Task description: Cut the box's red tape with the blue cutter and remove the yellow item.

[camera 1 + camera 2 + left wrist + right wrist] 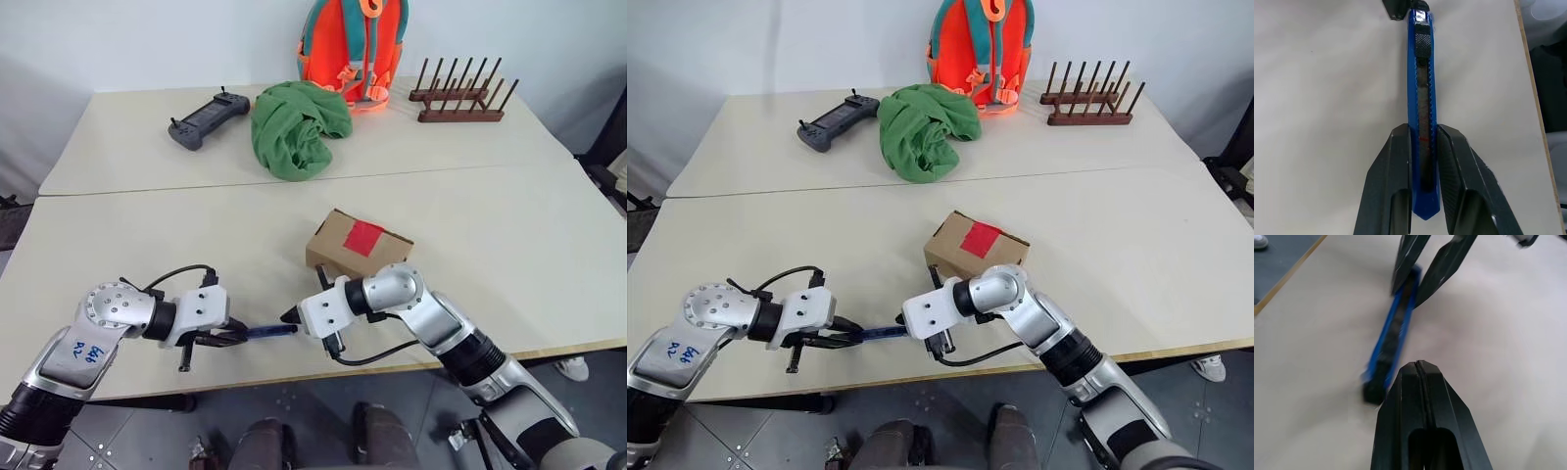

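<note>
Now, two pale tables point(509, 211) stand pushed together, with a seam between them running from side to side. On the far table an orange and teal backpack point(355, 44) leans at the wall, and a dark wooden rack point(460, 93) with upright pegs stands to its right. A crumpled green cloth point(297, 127) lies in front of the backpack, and a dark grey handheld controller point(208, 118) lies to the left of the cloth.

On the near table the box point(359, 250), a small brown carton, sits closed, just behind the right arm's wrist. The red tape point(364, 237) is a small square patch on the top face of the box, and it looks whole.

Both grippers are low over the near edge of the table, pointing toward each other. The left gripper point(1423, 147) pinches the blue cutter point(1421, 103) between its two black fingers, near the front end of the handle. The cutter is about level, just above the table surface, and its rear end points to the right gripper point(1418, 369). The black slider point(1422, 43) sits near that rear end. The right gripper has its fingers pressed together with nothing between them, and its tip is just beside the cutter's rear end; I cannot tell if they touch.
</note>
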